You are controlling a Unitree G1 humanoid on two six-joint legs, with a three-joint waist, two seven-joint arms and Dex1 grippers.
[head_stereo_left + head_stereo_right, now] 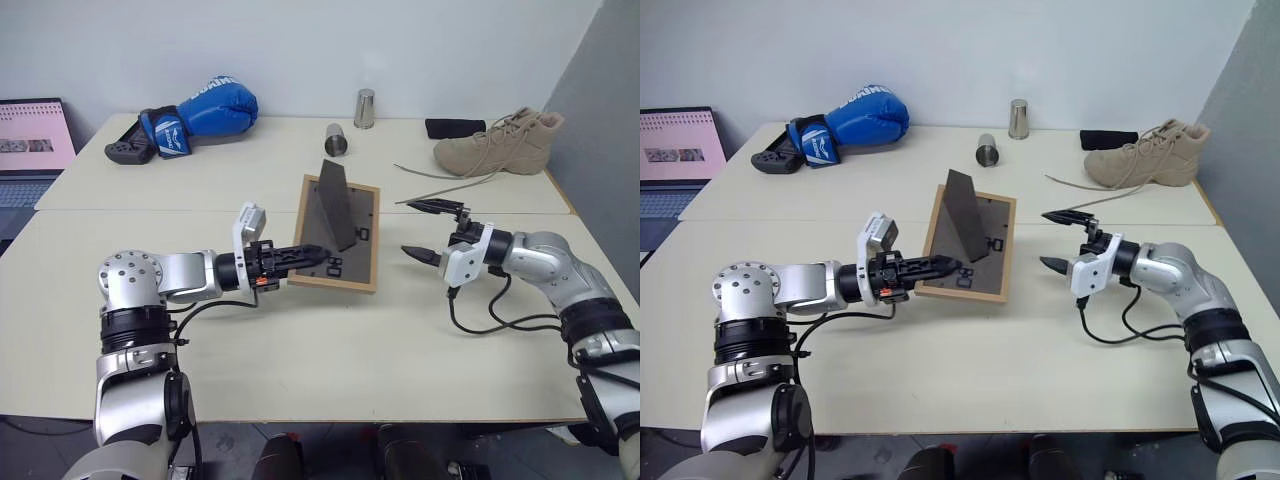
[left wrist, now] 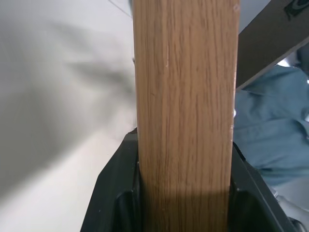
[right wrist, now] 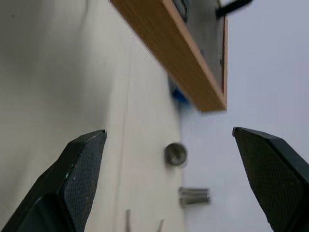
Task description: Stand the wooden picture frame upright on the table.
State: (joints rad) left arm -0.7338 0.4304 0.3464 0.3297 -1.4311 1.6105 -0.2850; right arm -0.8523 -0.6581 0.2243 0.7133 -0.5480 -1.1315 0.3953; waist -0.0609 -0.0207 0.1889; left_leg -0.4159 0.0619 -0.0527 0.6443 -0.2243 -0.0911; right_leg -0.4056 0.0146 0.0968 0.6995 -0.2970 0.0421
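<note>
While my left fingers (image 1: 300, 256) clamp the left edge of the wooden picture frame (image 1: 340, 233), tilted back-up over the surface (image 1: 300, 370) with its stand (image 1: 338, 205) out, and my right fingers (image 1: 428, 228) gape unladen beside it, I fear it pivoting and toppling when released

I read this as a lab test room: bare white wall (image 1: 300, 50), grey partition (image 1: 600, 110), laptop (image 1: 30, 145), and unrelated props scattered on the cream table (image 1: 300, 350).
</note>
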